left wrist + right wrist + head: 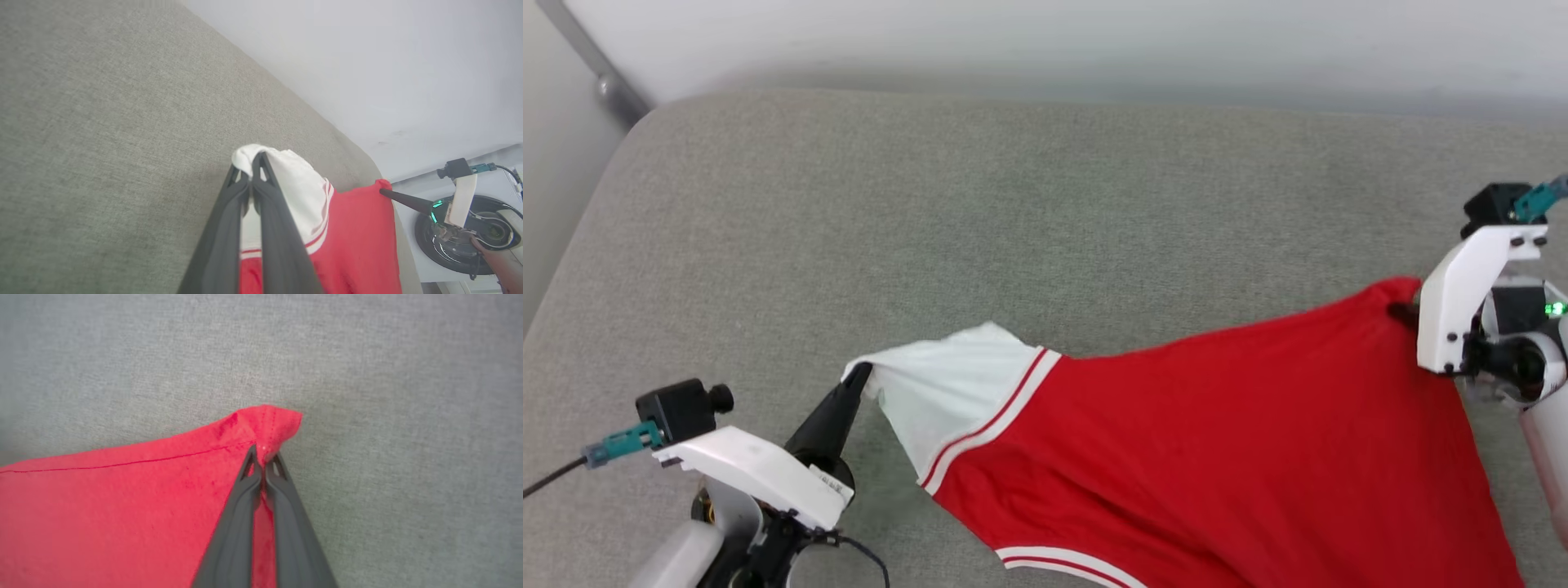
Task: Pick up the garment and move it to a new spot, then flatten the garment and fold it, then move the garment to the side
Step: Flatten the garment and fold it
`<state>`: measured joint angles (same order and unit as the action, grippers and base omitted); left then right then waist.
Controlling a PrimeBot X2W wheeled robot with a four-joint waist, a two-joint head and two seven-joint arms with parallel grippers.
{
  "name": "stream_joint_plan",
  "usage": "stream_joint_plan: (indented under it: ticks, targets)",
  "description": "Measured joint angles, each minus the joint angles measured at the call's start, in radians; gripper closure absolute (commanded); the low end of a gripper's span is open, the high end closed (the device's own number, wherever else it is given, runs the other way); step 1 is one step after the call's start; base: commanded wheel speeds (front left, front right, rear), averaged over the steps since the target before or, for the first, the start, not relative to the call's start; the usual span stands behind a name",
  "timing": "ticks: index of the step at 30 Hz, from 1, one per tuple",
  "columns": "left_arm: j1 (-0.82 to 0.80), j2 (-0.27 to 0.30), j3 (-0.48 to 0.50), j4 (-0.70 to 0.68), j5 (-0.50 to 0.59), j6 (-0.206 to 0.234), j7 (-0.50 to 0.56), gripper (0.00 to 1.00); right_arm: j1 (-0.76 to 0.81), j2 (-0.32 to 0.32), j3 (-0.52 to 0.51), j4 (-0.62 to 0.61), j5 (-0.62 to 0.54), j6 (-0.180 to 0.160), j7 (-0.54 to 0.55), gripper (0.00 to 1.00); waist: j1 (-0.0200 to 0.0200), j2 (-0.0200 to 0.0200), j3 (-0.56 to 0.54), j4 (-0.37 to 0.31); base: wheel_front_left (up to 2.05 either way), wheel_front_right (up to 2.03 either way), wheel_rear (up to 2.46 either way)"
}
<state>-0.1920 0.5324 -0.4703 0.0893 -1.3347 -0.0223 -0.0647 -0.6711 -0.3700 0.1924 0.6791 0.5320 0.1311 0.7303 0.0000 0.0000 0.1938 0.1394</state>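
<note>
The red shirt (1217,441) lay stretched across a grey padded surface (931,204), spread from the middle of the head view out to its right edge and running off the bottom. It was plain red on the side facing up. One white sleeve (947,384) pointed toward the left, joined to the red body by a red-and-white striped band (988,425), and a second striped edge (1062,563) showed near the bottom.

The left gripper (858,376) was closed tight on the outer end of the white sleeve; in the left wrist view the white cloth bunched over the tips of its two dark fingers. The right gripper (1401,310) was closed on a red corner of the shirt at the far right. In the right wrist view its fingers met with the cloth pinched between them just below a stitched seam, and the corner rose to a small peak above the tips. Between the two grips the upper edge of the shirt ran in a fairly straight, pulled line. A pale wall (1045,41) stood behind the surface.
</note>
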Motion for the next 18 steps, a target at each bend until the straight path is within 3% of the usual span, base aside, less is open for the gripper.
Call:
stream_joint_plan:
  ticks: [9, 18]
  targets:
    - [-0.101, 0.077, 0.045, -0.1, 0.04, 0.08, 0.034, 1.0, -0.122, -0.009, 0.021, -0.038, 0.116, 0.0, -0.037, 1.0, 0.0, 0.0, -0.056, -0.048, 0.0, 0.0, 0.0]
    - [-0.404, 0.141, 0.06, -0.111, 0.108, 0.157, 0.161, 1.0, -0.28, 0.016, 0.033, -0.039, 0.156, 0.0, -0.088, 1.0, 0.0, 0.0, -0.116, -0.093, 0.0, 0.0, 0.0]
